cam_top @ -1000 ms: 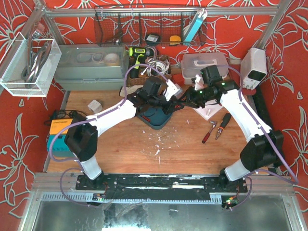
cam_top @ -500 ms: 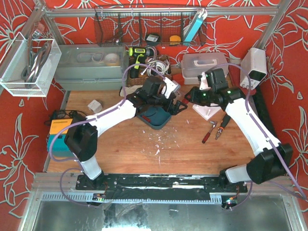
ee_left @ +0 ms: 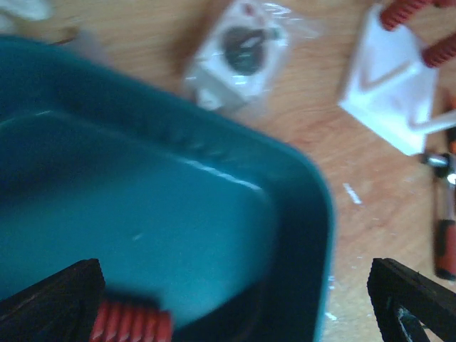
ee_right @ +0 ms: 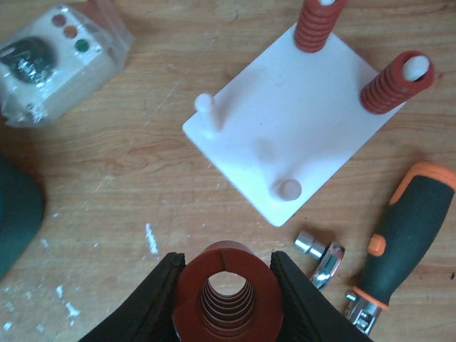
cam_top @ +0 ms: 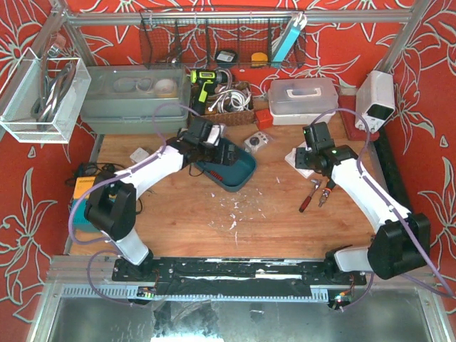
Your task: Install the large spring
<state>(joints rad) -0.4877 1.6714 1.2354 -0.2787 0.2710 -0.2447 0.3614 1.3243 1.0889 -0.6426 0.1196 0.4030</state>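
Right wrist view: large spring (ee_right: pixel 228 268) seen clamped in right gripper (ee_right: pixel 226 286), near white peg plate (ee_right: pixel 285 132). Left gripper (ee_left: pixel 231 293) jaws held wide apart over teal tray (ee_left: pixel 157 206).

I find the large spring (ee_right: pixel 226 285) red, hollow and closely coiled, its open end facing my right wrist camera. It sits clamped in the right gripper (ee_right: pixel 226 303), near the white peg plate (ee_right: pixel 285 135). The plate lies flat on the wood, with two smaller red springs (ee_right: pixel 318 21) seated and two bare pegs (ee_right: pixel 287 189).
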